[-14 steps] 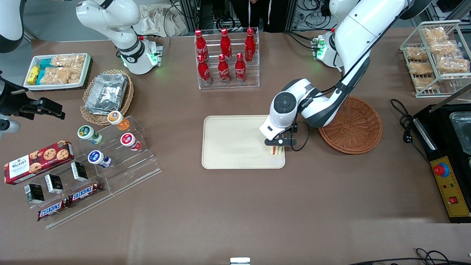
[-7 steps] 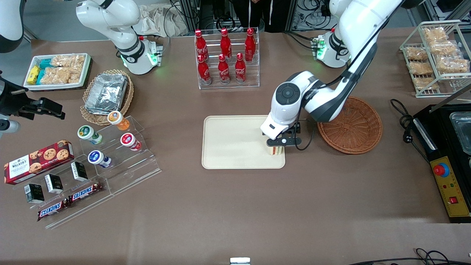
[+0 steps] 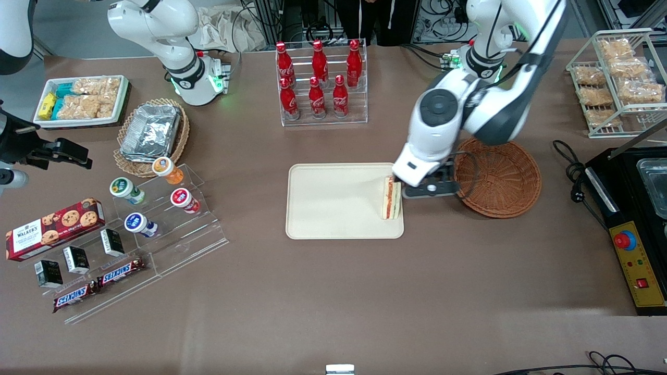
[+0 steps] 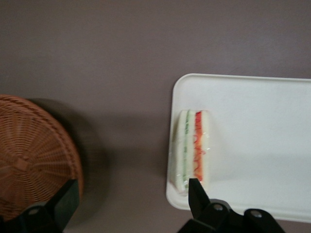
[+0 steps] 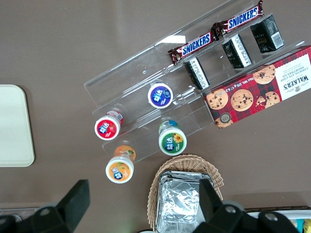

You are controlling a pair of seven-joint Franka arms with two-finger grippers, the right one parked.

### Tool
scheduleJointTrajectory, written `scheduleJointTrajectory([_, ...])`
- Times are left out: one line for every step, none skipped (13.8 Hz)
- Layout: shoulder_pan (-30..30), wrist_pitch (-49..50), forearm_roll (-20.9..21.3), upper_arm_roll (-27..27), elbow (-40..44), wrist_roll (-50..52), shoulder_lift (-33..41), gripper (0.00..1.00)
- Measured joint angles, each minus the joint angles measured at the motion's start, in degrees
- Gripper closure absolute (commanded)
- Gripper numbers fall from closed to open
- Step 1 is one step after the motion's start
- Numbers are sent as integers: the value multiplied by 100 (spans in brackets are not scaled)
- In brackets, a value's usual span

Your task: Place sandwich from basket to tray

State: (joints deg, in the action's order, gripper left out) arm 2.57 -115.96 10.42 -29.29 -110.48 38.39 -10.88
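Note:
The sandwich stands on its edge on the cream tray, at the tray's rim nearest the reddish-brown wicker basket. Its red and green filling layers face up. My gripper hangs above the table between the tray and the basket, open, with nothing between its fingers. In the left wrist view the sandwich rests on the tray, the gripper is spread wide above bare table, and the basket holds nothing that I can see.
A clear rack of red cola bottles stands farther from the front camera than the tray. An acrylic stand with yogurt cups and snacks lies toward the parked arm's end. A black appliance and a wire snack rack sit toward the working arm's end.
The gripper let go of the sandwich, opened, rose and drew away toward the basket. The sandwich stays standing on the tray.

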Motion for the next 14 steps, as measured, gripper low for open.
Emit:
scheduleJointTrajectory([-13, 138, -139, 193, -1, -350, 156, 0])
scheduleJointTrajectory([-22, 243, -236, 388, -3, -670, 304, 0])
scheduleJointTrajectory([-29, 356, -360, 598, -4, -1011, 451, 0])
scheduleJointTrajectory([-34, 455, -485, 816, -5, -1371, 586, 0])
scheduleJointTrajectory([-39, 554, -610, 1060, -6, -1757, 718, 0])
scheduleJointTrajectory([-45, 645, -688, 1309, -9, -2124, 844, 0])
scheduleJointTrajectory([-52, 717, -730, 1555, -10, -2450, 960, 0])
scheduleJointTrajectory([-59, 774, -749, 1789, -11, -2732, 1067, 0])
scheduleJointTrajectory([-64, 800, -768, 1998, -11, -2955, 1160, 0])
scheduleJointTrajectory([-67, 820, -806, 2178, -9, -3098, 1236, 0])
scheduleJointTrajectory([-68, 850, -855, 2322, 5, -3166, 1297, 0])
scheduleJointTrajectory([-67, 916, -895, 2434, 75, -3196, 1337, 0])
scheduleJointTrajectory([-67, 1053, -926, 2520, 223, -3211, 1354, 0])
scheduleJointTrajectory([-67, 1220, -936, 2576, 426, -3221, 1356, 0])
